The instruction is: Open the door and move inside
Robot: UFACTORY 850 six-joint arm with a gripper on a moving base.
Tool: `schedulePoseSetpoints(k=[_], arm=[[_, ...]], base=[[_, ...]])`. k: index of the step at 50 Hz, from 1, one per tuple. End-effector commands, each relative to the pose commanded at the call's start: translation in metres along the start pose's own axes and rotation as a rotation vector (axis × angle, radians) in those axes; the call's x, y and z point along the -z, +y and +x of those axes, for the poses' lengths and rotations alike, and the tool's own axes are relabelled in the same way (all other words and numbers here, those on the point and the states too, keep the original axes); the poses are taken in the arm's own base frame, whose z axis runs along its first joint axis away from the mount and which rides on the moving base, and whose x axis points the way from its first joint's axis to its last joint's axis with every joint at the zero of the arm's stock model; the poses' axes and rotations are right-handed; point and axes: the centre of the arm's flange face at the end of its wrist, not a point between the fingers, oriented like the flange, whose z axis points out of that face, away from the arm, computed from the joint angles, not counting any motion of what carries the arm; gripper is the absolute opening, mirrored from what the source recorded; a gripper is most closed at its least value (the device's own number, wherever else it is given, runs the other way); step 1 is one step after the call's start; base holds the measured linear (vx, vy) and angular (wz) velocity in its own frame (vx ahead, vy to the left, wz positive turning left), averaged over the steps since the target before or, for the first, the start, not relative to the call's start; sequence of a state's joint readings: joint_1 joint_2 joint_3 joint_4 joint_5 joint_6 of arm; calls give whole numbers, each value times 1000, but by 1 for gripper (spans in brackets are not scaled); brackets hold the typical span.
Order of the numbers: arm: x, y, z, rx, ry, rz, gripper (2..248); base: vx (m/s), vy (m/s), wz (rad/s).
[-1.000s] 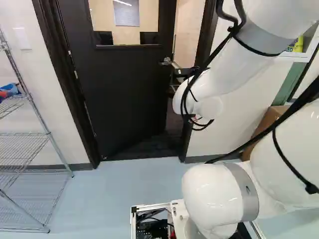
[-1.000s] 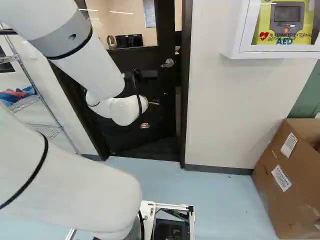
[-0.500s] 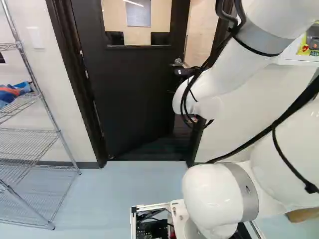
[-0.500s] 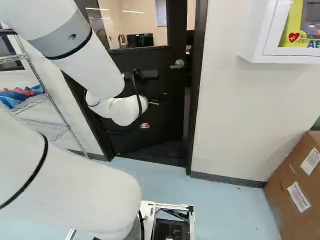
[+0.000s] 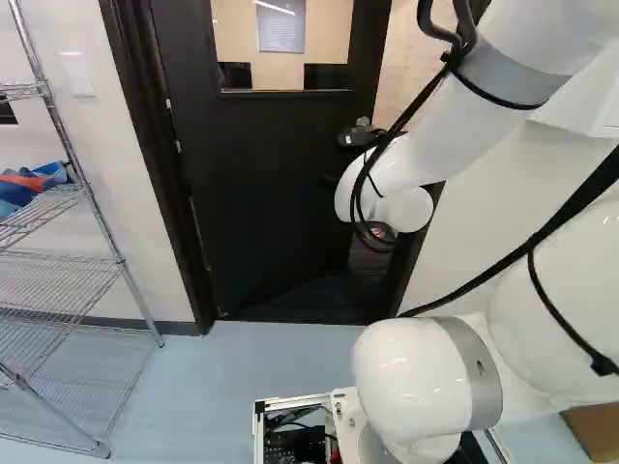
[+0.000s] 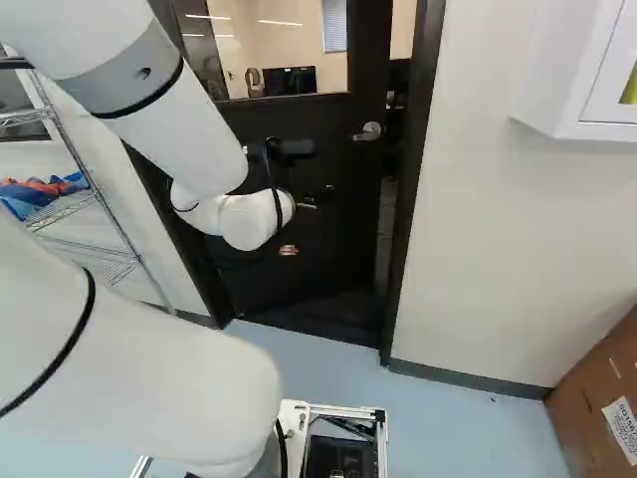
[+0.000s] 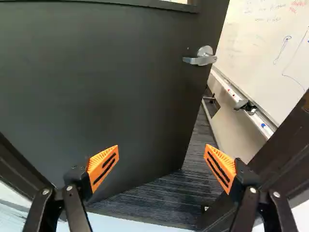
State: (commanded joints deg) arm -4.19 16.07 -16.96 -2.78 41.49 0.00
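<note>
- Door [image 6: 289,219]: flat, matte black slab, ajar and angled away into the room beyond. A rectangular glass pane [image 5: 280,48] is set in its upper part.
- Door handle [image 6: 369,131]: grey metal lever on a round rose, near the door's free edge; ahead of the end effector [image 6: 317,197], not held by it.
- End effector in its own view [image 7: 161,154]: black, jointed, open, two fingers well apart and nothing gripped. Pads [image 7: 103,166] orange, wedge-shaped, ribbed along the edge, with dark slots. Contact between finger and door cannot be told.
- Arm [image 6: 159,119]: smooth white tubes and rounded joints, grey band, black cables; reaches toward the door.
- Door frame [image 6: 410,179]: dark, straight-edged, around the doorway.
- Carpet [image 7: 159,198]: dark grey, finely striped, seen through the gap under and beside the door.
- Whiteboard [image 7: 260,48]: glossy white, with pen strokes, beyond the door's free edge; a ledge runs below it.
- Floor [image 5: 261,358]: pale blue, smooth, on the near side.
- Rack [image 5: 124,259]: shiny metal wire shelves on slim round posts, at the left of the left base view. Blue and orange crumpled goods [image 5: 29,184] lie on one shelf.
- Wall cabinet [image 6: 567,75]: white, boxy, at the right of the right base view.
- Box [image 6: 587,398]: brown cardboard, white label, below the cabinet.
</note>
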Motion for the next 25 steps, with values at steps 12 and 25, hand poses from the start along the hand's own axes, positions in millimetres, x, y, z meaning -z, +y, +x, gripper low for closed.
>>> schedulePoseSetpoints(k=[12,25], arm=[[0,0,0,0,0,0,247],[0,0,0,0,0,0,247]], base=[[123,34,-11],[135,46,-21]])
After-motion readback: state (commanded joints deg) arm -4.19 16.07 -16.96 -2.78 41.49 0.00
